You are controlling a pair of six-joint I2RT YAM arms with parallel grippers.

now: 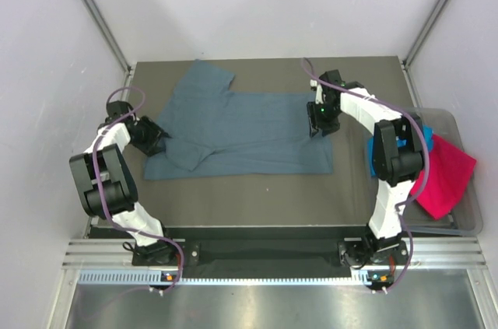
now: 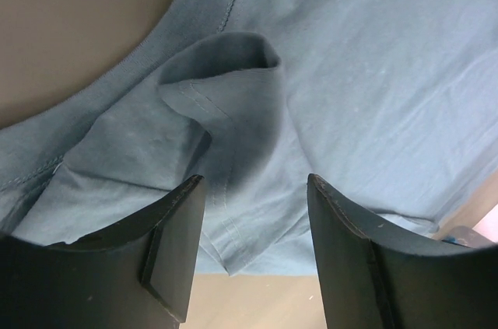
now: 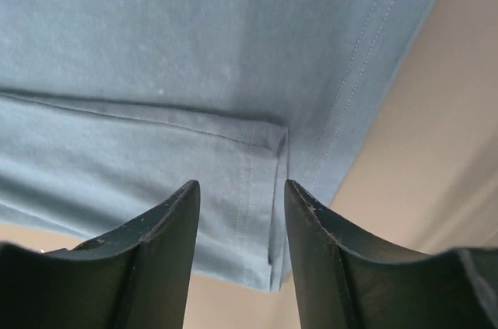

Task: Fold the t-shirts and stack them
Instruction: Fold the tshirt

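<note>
Tub (image 1: 450, 116) with magenta tee (image 1: 443, 177) appears only overhead

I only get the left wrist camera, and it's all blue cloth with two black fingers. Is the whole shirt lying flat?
Observer: Mostly. The large slate-blue cloth t-shirt is spread across the dark table. But its near side is folded over, with the near-left sleeve bunched beside the left end effector.
Operator: Where's the other arm?
Observer: The right end effector is at the middle of the shirt's right hem edge, jaws apart.
Operator: Any more shirts?
Observer: A magenta-pink cloth t-shirt hangs over the rim of a clear plastic tub on the right.
</note>
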